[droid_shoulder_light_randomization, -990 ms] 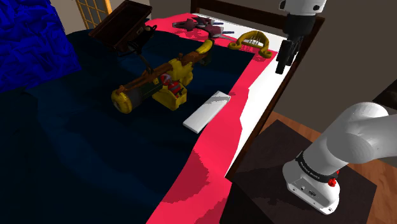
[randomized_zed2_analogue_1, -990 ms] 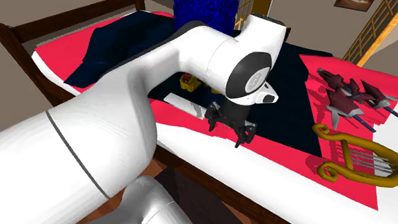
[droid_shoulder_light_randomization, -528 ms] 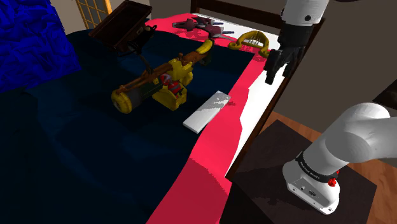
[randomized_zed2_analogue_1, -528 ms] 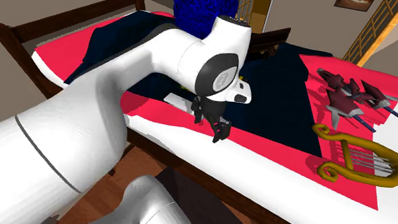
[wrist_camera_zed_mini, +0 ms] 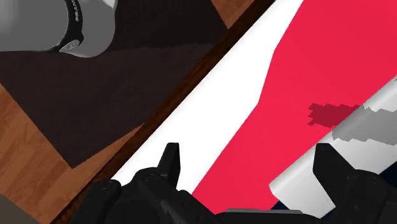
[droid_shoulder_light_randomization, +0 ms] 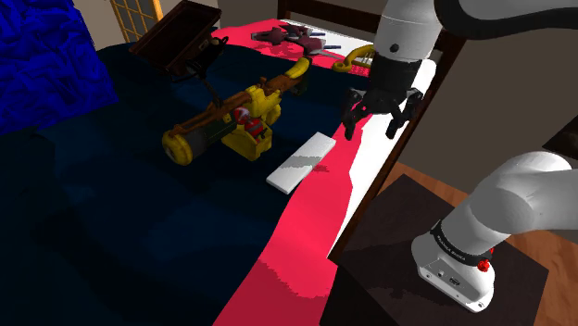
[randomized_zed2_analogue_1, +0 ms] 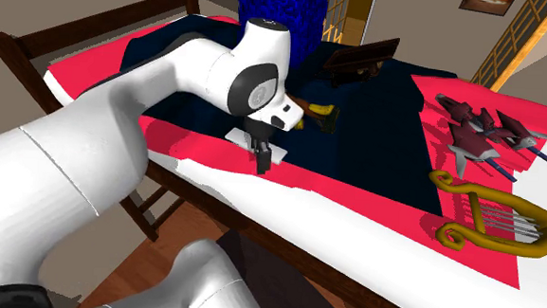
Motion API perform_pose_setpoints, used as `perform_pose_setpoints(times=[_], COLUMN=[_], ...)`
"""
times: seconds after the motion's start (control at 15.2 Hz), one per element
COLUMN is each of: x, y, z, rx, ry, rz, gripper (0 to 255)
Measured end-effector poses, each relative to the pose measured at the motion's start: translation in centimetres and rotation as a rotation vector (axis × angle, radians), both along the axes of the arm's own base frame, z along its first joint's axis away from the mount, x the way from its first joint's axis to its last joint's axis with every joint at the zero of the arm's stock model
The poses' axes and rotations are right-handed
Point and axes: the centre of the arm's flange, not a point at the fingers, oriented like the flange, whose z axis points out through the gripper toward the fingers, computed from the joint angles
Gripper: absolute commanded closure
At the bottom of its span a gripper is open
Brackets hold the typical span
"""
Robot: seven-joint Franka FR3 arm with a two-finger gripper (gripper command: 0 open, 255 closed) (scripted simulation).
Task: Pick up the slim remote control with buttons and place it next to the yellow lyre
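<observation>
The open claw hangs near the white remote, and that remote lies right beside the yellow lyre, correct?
Not quite. The gripper is open near the remote, but the remote lies well away from the lyre, beside a yellow toy. The second exterior view shows the gap.

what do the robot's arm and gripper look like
The arm is glossy white, built of thick rounded links with dark bands at the joints and a grey round cap on one joint. A black band with small white lettering rings its base. The gripper is all black, with two short fingers.
</observation>
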Motion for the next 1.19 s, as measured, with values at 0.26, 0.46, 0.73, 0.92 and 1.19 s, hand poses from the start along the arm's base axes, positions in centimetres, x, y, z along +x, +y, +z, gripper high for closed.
perform_pose_setpoints(times=[0.26, 0.46, 0.73, 0.92, 1.19], x=[1.9, 4.0, 6.1, 6.4, 6.5], y=[4.4, 7.9, 10.6, 10.8, 11.1], z=[-0.9, -1.9, -3.0, -4.3, -5.9], rx=[-0.015, -0.027, -0.038, -0.038, -0.032], ry=[-0.021, -0.036, -0.051, -0.052, -0.062], rz=[-0.222, -0.389, -0.558, -0.576, -0.578], gripper=[0, 0, 0, 0, 0])
